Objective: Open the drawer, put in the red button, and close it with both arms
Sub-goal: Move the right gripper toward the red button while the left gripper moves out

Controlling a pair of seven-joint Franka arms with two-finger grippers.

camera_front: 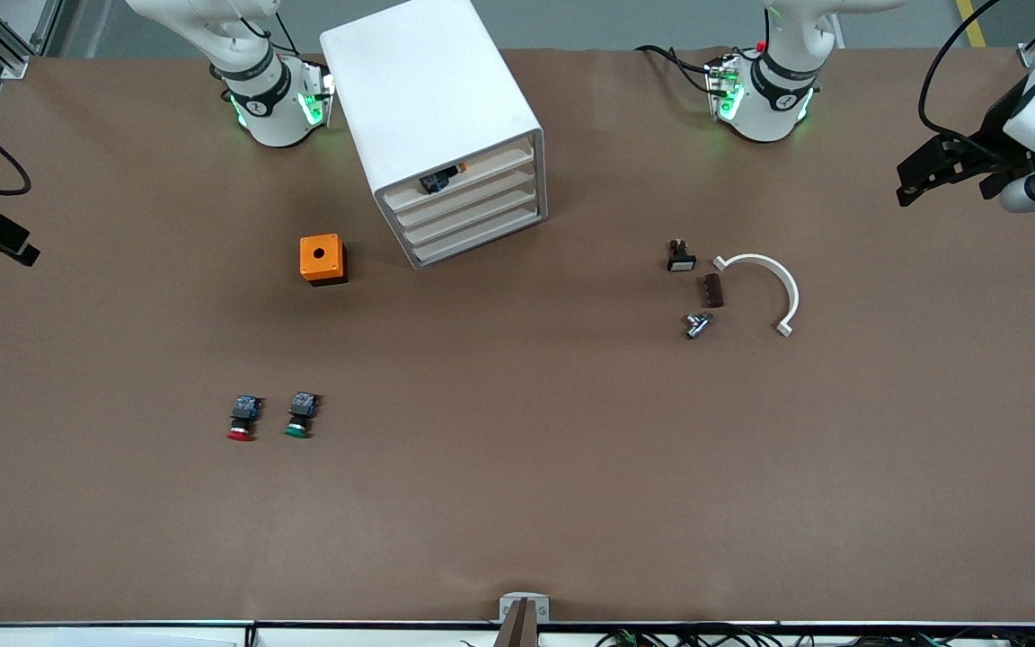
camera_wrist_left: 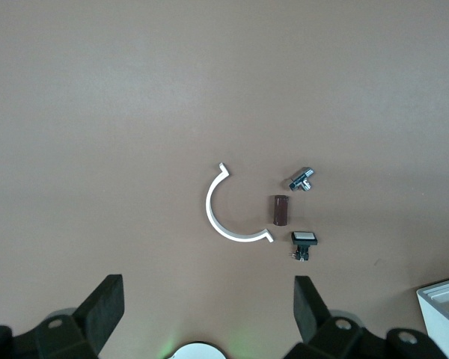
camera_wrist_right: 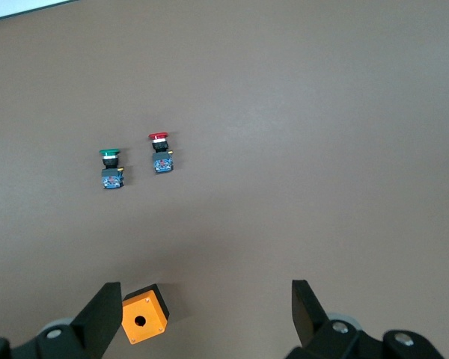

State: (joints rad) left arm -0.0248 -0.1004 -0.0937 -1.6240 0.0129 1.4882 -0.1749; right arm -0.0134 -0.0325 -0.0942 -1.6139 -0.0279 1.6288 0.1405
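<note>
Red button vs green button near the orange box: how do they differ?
Cap colour: the red button has a red cap, the green button a green one. Place: the red button lies toward the right arm's end of the table, the green button beside it, closer to the cabinet's side. Both lie on their sides, caps toward the front camera, with black bodies and blue rear blocks.

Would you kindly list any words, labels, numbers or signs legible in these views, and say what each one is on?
None can be read.
Right arm's base band: dark round mark and lettering, too small to read.
Left arm's base band: the same, too small to read.
Cabinet, red button: no text visible.
</note>
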